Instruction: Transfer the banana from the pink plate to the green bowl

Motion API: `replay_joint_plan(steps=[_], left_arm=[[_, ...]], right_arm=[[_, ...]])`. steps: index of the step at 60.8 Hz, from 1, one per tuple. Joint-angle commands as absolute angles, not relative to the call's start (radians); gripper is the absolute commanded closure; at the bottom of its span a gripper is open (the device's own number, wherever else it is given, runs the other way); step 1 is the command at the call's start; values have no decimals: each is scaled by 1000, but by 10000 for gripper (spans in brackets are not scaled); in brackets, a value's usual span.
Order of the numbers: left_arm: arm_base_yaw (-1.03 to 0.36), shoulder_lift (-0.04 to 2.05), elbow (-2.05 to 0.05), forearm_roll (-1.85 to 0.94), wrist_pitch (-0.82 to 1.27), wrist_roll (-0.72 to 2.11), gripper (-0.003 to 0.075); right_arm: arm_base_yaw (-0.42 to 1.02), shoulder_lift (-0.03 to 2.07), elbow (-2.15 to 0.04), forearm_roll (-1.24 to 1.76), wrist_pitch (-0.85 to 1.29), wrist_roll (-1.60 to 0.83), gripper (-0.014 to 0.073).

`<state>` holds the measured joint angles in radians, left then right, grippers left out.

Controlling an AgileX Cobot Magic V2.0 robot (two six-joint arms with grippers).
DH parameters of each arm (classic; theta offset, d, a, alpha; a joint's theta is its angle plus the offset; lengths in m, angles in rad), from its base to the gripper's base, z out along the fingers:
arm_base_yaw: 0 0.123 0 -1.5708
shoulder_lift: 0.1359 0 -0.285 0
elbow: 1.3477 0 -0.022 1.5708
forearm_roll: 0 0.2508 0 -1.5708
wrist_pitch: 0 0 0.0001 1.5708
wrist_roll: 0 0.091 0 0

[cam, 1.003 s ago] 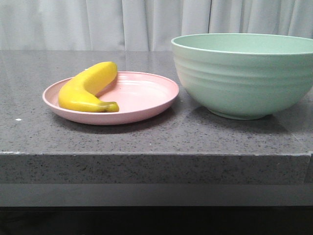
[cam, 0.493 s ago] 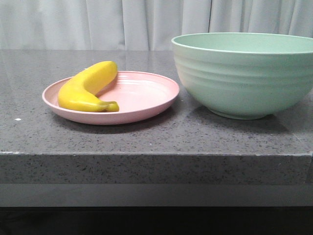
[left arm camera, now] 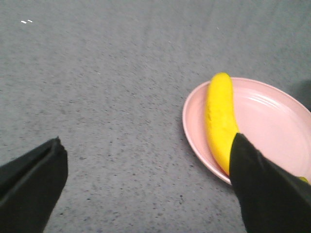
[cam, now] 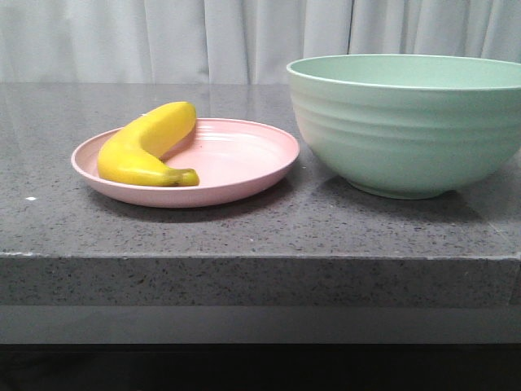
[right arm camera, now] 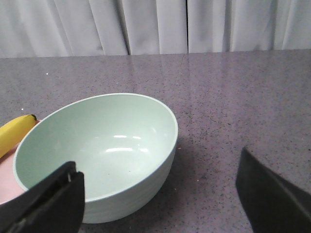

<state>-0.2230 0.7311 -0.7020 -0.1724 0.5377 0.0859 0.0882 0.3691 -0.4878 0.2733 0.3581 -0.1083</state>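
The yellow banana point(cam: 146, 143) lies on the left part of the pink plate point(cam: 244, 163), at the left of the grey stone table. The green bowl point(cam: 407, 122) stands empty to the plate's right. No gripper shows in the front view. In the left wrist view my left gripper point(left arm camera: 148, 158) is open and empty above bare table beside the plate point(left arm camera: 272, 121); one finger covers the near end of the banana point(left arm camera: 219, 116). In the right wrist view my right gripper point(right arm camera: 158, 182) is open and empty near the bowl point(right arm camera: 97, 145), with the banana's tip point(right arm camera: 14, 131) at the edge.
The grey speckled stone table point(cam: 244, 228) has its front edge near the camera. A pale curtain point(cam: 203, 41) hangs behind the table.
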Motion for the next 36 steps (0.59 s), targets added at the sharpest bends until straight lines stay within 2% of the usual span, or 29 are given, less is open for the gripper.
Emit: replay_joint_plan(steps=[1, 20, 36], left_arm=[[-299, 853, -803, -192, 518, 90, 69], [-477, 1245, -1049, -194, 620, 61, 69], [-503, 1471, -1194, -197, 700, 24, 69]], right_arm=[[82, 382, -522, 277, 288, -111, -48], [82, 382, -522, 276, 295, -111, -48], [82, 382, -522, 275, 295, -111, -48]])
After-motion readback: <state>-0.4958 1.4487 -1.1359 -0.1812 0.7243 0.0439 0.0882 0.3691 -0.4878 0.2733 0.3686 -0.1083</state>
